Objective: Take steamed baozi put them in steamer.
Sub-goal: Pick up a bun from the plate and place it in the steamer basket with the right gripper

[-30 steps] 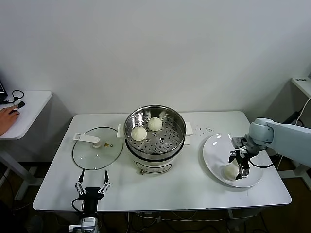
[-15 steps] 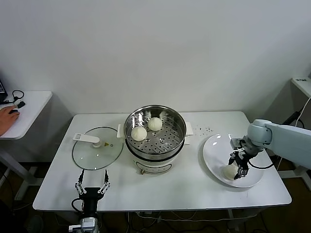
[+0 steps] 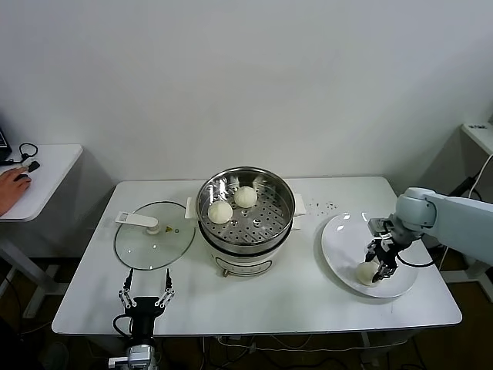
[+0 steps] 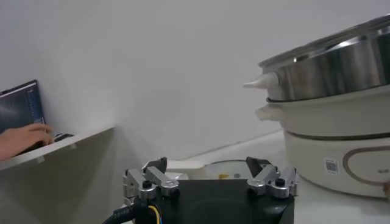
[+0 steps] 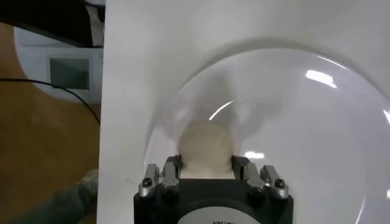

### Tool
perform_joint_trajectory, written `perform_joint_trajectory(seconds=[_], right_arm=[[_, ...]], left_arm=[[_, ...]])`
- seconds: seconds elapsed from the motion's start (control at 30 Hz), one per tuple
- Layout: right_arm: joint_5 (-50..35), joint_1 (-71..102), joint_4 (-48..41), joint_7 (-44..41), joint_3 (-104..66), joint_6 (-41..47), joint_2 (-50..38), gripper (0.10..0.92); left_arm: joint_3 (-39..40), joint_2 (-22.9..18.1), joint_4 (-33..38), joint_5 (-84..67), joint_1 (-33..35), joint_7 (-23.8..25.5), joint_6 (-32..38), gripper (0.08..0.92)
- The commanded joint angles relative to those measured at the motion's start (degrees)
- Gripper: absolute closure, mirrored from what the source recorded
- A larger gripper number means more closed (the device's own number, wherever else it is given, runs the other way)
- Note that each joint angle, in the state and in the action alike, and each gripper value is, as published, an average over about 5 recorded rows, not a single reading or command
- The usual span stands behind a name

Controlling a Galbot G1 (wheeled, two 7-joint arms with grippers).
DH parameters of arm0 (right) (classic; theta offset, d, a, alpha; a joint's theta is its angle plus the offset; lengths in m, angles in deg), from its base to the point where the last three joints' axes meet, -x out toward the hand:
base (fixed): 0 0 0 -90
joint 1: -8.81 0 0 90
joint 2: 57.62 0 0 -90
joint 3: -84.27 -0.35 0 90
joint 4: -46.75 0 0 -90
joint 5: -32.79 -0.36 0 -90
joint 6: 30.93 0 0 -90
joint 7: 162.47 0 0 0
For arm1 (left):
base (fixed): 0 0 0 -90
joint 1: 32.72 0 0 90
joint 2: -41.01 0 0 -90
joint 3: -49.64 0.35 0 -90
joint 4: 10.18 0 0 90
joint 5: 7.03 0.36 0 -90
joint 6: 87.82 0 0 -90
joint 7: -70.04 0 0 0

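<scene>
Head view, nearest first: the left hand (image 3: 146,294) hangs at the near left edge of the desk (image 3: 277,297), fingers spread open and holding nothing, just in front of the glass lid (image 3: 154,235) that lies flat on the left part of the desk. Over on the right, the right hand (image 3: 379,270) reaches down onto the white plate (image 3: 347,231), its fingers closed around one steamed baozi (image 3: 366,271) that sits at the plate's near side; in the right wrist view the bun (image 5: 206,145) fills the gap between the two fingertips, touching both. Whether the bun is lifted off the plate cannot be told. Farther back, at the middle of the desk, stands the steamer (image 3: 246,220), uncovered, with two more buns (image 3: 220,212) side by side on the far left part of its perforated tray.
</scene>
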Motion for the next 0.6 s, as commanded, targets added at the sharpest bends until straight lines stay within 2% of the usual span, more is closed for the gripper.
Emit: perform_joint_trajectory(seconds=[0.03, 0.2, 0.37, 0.6], right_arm=[[-2.92, -11.41, 2.56, -1.21, 7.59, -2.58, 0.65, 0.459], [-4.39, -19.33, 1.37, -3.15, 12.21, -9.19, 3.67, 0.457], [-5.49, -24.96, -1.62, -3.50, 15.01, -19.55, 8.62, 0.457], [-3.06, -26.94, -8.45, 0.53, 14.66, -44.24, 16.30, 0.472]], left_arm=[[0.22, -2.80, -0.22, 0.16, -0.10, 0.05, -0.03, 0.177], [0.36, -2.80, -0.50, 0.28, -0.21, 0.05, -0.02, 0.177], [0.39, -2.80, -0.70, 0.28, -0.34, 0.05, -0.04, 0.177], [0.36, -2.80, -1.34, 0.25, -0.59, 0.05, 0.00, 0.177]])
